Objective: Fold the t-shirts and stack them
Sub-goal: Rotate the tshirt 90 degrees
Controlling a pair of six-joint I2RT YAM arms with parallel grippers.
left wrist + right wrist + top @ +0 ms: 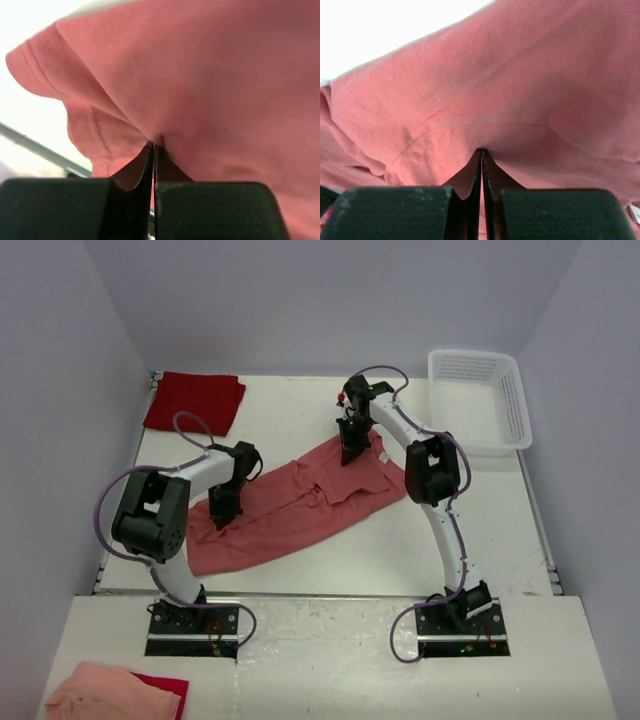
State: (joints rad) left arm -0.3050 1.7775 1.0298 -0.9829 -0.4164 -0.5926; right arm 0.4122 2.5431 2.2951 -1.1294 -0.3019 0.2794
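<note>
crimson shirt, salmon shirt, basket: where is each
crimson shirt (pixel 195 400), top view, middle of the cloth
salmon shirt (pixel 270 530), top view, lower body panel
basket (pixel 515 400), top view, right wall

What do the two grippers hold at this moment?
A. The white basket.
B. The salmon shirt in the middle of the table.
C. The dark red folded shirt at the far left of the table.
B: the wrist views show the left gripper and the right gripper each shut on a fold of the salmon shirt.
</note>
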